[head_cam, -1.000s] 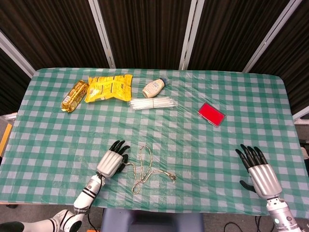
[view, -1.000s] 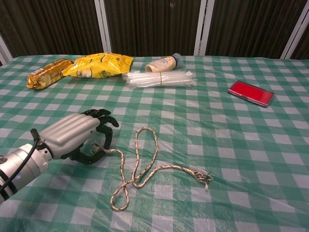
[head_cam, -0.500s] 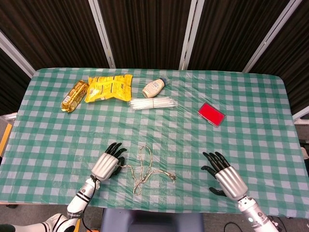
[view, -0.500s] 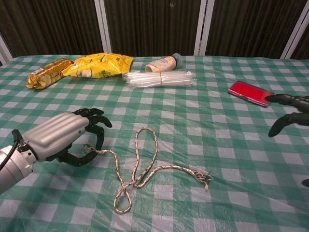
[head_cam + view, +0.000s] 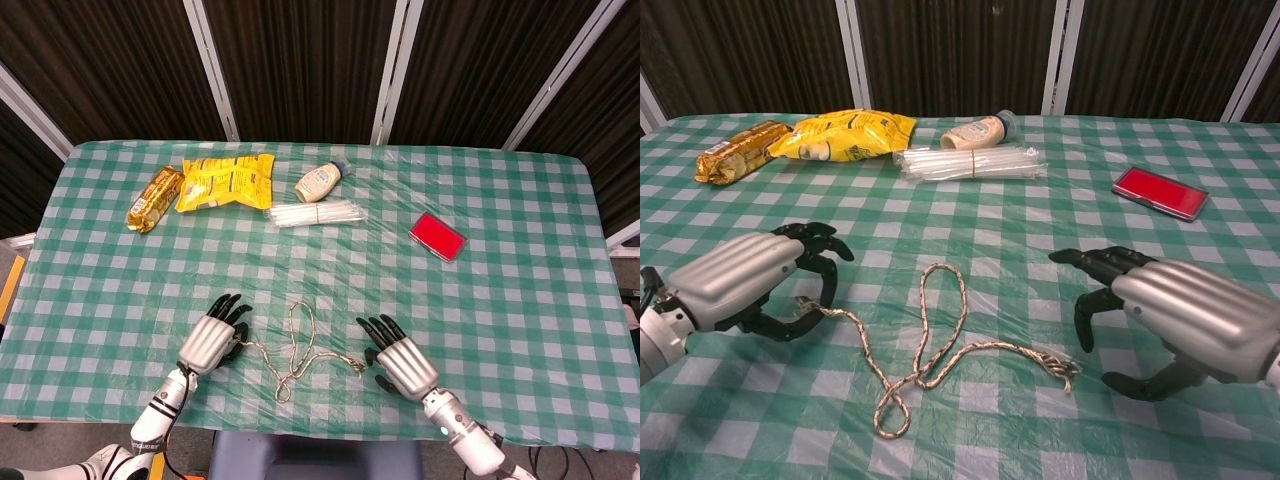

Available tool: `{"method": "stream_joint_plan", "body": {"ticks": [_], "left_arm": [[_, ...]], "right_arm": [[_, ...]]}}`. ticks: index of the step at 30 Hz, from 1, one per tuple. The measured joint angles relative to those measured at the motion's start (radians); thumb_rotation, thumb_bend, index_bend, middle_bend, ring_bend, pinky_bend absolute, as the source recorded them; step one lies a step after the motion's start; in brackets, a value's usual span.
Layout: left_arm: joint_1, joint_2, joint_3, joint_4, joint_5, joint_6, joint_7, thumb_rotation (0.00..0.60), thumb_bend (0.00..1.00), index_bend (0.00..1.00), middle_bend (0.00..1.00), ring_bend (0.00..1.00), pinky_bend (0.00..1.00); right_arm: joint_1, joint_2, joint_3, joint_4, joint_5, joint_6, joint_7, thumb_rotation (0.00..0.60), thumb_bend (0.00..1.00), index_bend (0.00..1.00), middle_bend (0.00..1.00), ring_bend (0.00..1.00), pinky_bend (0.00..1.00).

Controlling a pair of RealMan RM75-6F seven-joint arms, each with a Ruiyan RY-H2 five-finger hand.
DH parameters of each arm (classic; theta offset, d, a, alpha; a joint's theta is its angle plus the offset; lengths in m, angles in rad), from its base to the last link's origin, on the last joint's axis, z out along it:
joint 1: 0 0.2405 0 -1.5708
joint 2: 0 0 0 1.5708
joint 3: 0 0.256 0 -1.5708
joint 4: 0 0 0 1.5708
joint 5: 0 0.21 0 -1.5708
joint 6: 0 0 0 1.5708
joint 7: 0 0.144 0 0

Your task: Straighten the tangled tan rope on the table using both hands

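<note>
At the table's near edge, the left hand [image 5: 750,280] pinches one end of the tan rope [image 5: 930,345], fingers curled round it, and has drawn that end leftward over the past second, so the strand beside it now lies straighter. The right hand [image 5: 1170,315], which a second ago rested far out by the table's right edge, has swept in and now hovers just beside the rope's knotted free end; its fingers are spread and hold nothing. Between the two hands the rope is still looped and crossed on the green checked tablecloth [image 5: 480,290]. With one end secured and the other within reach, the next step is likely a grasp on the knotted end, then a pull apart. Farther back lie a red case [image 5: 437,236], a bundle of white straws [image 5: 316,214], a squeeze bottle [image 5: 320,183], a yellow snack bag [image 5: 227,180] and a gold wrapped packet [image 5: 154,198].
</note>
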Motion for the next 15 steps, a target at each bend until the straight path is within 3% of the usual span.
{"method": "stream_joint_plan", "body": {"ticks": [5, 15], "left_arm": [[0.002, 0.004, -0.001, 0.004, -0.001, 0.002, -0.005, 0.6, 0.48, 0.67, 0.2, 0.07, 0.11], [0.003, 0.011, -0.007, 0.002, -0.002, 0.004, -0.013, 0.6, 0.48, 0.67, 0.2, 0.07, 0.11]], "right_arm": [[0.029, -0.062, 0.003, 0.055, 0.032, -0.026, -0.032, 0.6, 0.39, 0.6, 0.01, 0.0, 0.0], [0.052, -0.085, 0.007, 0.057, 0.071, -0.031, -0.043, 0.6, 0.39, 0.54, 0.01, 0.0, 0.0]]}}
